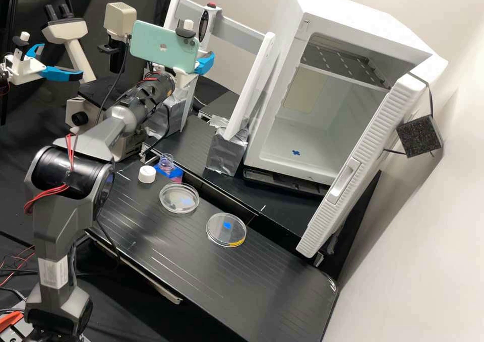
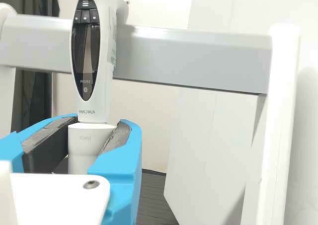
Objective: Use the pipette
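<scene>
One electronic pipette (image 2: 88,51) upright beside grey crossbar (image 2: 189,58) of stand. Gripper (image 2: 99,119) closed around white lower barrel, seemingly snug. Squeeze evenly, keep plumb, lift free of crossbar before any sideways swing. Mind white post (image 2: 279,130) alongside; likely more room upward. Allow extra width for smartphone (image 1: 164,50) on wrist. Travel high over open bottle (image 1: 166,159), white screw cap (image 1: 146,174), Petri dishes (image 1: 171,201).
</scene>
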Action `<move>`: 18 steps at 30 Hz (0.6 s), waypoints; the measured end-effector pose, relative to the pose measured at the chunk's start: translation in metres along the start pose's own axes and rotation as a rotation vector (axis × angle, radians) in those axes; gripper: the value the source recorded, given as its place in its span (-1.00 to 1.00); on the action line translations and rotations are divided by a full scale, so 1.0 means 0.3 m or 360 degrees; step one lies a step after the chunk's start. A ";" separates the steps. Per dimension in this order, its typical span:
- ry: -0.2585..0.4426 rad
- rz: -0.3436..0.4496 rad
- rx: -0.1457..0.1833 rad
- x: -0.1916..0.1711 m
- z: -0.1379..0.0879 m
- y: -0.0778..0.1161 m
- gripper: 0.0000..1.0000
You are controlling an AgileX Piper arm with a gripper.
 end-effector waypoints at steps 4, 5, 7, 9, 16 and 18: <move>0.0014 0.0049 0.0024 0.003 -0.013 0.020 -1.00; 0.0015 0.0060 0.0028 0.003 -0.014 0.024 -1.00; 0.0019 0.0094 0.0031 0.003 -0.016 0.032 -1.00; 0.0026 0.0132 0.0033 -0.001 -0.020 0.043 -1.00; 0.0017 0.0251 0.0070 -0.064 -0.003 0.070 -1.00; 0.0011 0.0292 0.0095 -0.093 0.008 0.076 -1.00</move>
